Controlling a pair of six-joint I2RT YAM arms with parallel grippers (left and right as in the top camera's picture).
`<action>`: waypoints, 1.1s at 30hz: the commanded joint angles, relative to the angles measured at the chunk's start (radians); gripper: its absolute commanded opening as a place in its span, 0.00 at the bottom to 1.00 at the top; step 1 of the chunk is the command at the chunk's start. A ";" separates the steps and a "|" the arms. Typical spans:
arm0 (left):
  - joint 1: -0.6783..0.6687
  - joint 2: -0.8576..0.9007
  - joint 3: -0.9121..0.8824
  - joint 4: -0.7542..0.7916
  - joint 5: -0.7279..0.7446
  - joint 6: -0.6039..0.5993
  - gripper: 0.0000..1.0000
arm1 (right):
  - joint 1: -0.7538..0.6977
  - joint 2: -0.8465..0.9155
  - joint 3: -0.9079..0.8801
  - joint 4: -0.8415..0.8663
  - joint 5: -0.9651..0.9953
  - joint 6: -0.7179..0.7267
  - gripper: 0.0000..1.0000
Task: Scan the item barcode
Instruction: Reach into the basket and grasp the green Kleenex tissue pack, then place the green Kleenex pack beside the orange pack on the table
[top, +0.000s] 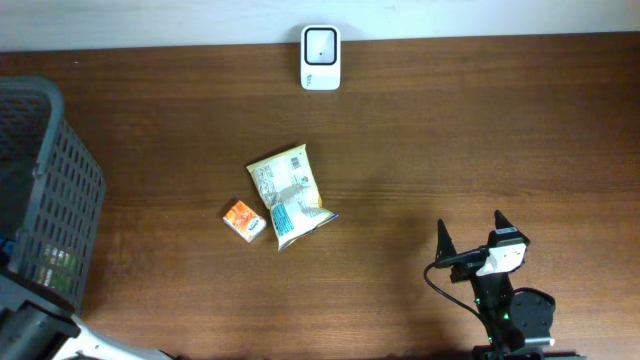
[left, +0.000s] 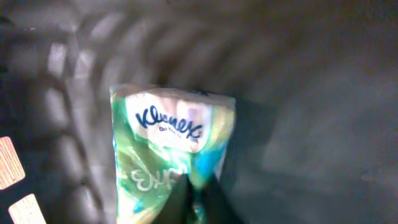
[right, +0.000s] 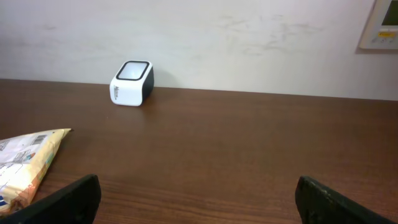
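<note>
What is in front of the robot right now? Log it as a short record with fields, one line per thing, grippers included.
scanner: white, at the far edge of the table
snack bag: lying flat, mid-table
orange box: small, right beside the snack bag
basket: dark mesh, at the table's left end
left gripper: shut on a Kleenex pack, apparently inside the basket
right gripper: open, empty, low over the table, pointed towards the scanner

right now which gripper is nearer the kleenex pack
Left. The left gripper is shut on the kleenex pack; the right gripper hangs open at the near right of the table.
</note>
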 joint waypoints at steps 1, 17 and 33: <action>0.007 0.024 -0.004 -0.016 0.029 0.005 0.00 | 0.006 -0.006 -0.005 -0.004 0.002 0.004 0.99; -0.732 -0.476 0.511 -0.312 0.135 0.004 0.00 | 0.006 -0.006 -0.005 -0.004 0.002 0.004 0.99; -1.167 -0.025 -0.061 -0.265 -0.133 -0.128 0.00 | 0.006 -0.006 -0.005 -0.004 0.002 0.004 0.99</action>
